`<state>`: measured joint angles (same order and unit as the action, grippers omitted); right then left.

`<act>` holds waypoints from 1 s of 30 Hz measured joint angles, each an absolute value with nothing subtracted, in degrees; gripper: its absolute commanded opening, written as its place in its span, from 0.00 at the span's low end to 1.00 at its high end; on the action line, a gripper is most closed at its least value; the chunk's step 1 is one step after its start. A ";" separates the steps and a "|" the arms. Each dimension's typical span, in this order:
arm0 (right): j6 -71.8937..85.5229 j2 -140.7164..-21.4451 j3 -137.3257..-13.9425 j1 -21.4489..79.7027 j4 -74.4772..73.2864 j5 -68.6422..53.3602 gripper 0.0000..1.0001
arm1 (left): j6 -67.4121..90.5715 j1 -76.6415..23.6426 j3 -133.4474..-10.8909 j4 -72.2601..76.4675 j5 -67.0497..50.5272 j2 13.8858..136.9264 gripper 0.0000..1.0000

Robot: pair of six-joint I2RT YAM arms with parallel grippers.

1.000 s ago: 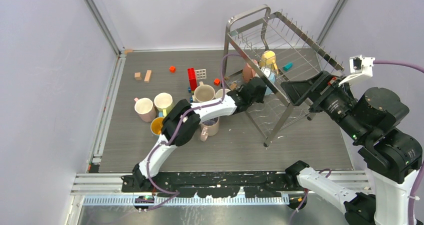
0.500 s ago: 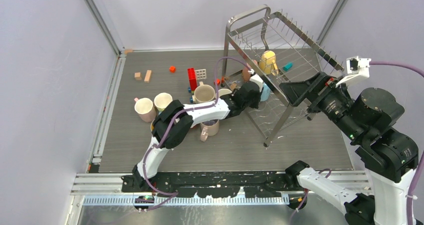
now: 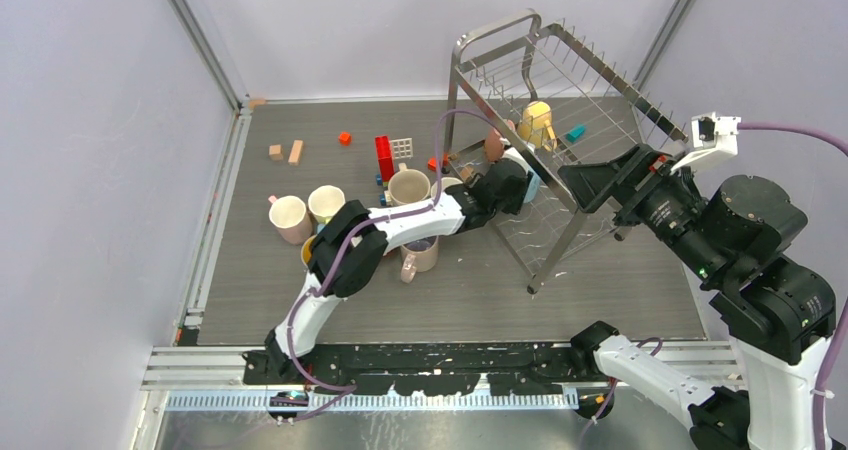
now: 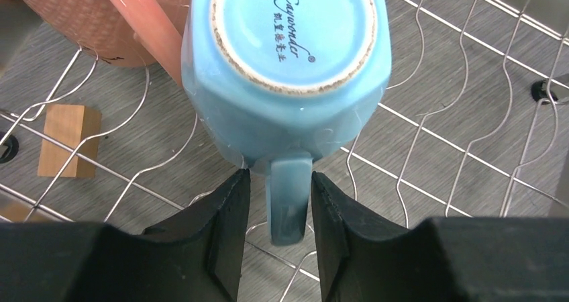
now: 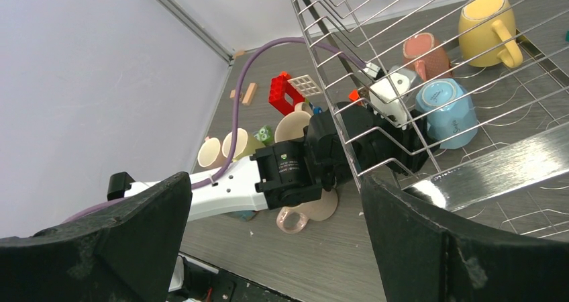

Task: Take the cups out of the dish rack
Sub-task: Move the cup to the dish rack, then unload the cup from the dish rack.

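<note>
The left arm climbs from its base at the near edge, folds sharply at the elbow above the mugs on the table, and stretches its white forearm out to the right into the lower tier of the tall silver wire dish rack (image 3: 600,80). Its black left gripper (image 3: 510,185) sits low and level there. In the wrist view its two fingers straddle the handle of an upturned light blue ceramic mug (image 4: 288,54). The jaws are parted, with a sliver of gap on one side, so they are not squeezing it.

That mug lies on the rack's wire floor, base toward the camera. A dusty pink mug (image 4: 74,13) is just beside it, and a yellow mug (image 3: 537,120) stands farther back.

The right arm stands tall at the right side, its forearm angled down toward the rack's front rail. The right gripper (image 3: 600,185) is spread fully wide and holds nothing.

Out on the grey table sit a beige mug (image 3: 408,185), a pale yellow mug (image 3: 326,203) and a pinkish mug (image 3: 290,218).
</note>
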<state>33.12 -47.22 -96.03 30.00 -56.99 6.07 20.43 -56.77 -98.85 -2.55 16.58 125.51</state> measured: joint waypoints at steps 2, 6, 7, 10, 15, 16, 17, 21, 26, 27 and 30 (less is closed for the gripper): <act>33.12 -47.22 -95.94 30.00 -56.99 6.07 1.00 | 20.27 -56.77 -100.36 -3.81 16.95 126.56 0.39; 33.12 -47.22 -95.77 30.00 -56.99 6.07 1.00 | 20.10 -56.77 -101.93 -5.58 17.58 128.18 0.39; 33.12 -47.22 -95.74 30.00 -56.99 6.07 1.00 | 20.08 -56.77 -102.26 -6.00 17.63 128.60 0.39; 33.12 -47.22 -95.61 30.00 -56.97 6.07 1.00 | 19.99 -56.77 -102.87 -7.44 18.04 129.58 0.38; 33.12 -47.22 -95.42 30.00 -56.97 6.07 1.00 | 19.46 -56.77 -103.81 -8.51 18.26 130.41 0.27; 33.12 -47.22 -95.42 30.00 -56.97 6.07 1.00 | 19.35 -56.77 -104.03 -8.58 18.26 130.50 0.23; 33.12 -47.22 -95.42 30.00 -56.97 6.07 1.00 | 19.22 -56.77 -104.09 -8.58 18.26 130.54 0.18; 33.10 -47.22 -95.42 30.00 -56.97 6.07 1.00 | 18.68 -56.88 -104.12 -8.51 18.26 130.56 0.05; 33.10 -47.22 -95.42 30.00 -56.97 6.07 1.00 | 17.50 -56.88 -101.78 -5.08 17.26 129.93 0.00; 33.10 -47.22 -95.42 30.00 -56.97 6.07 1.00 | 17.43 -56.88 -100.29 -3.53 16.82 129.27 0.00; 33.10 -47.22 -95.31 30.00 -56.77 6.07 1.00 | 17.28 -56.86 -95.29 -0.01 15.22 126.61 0.00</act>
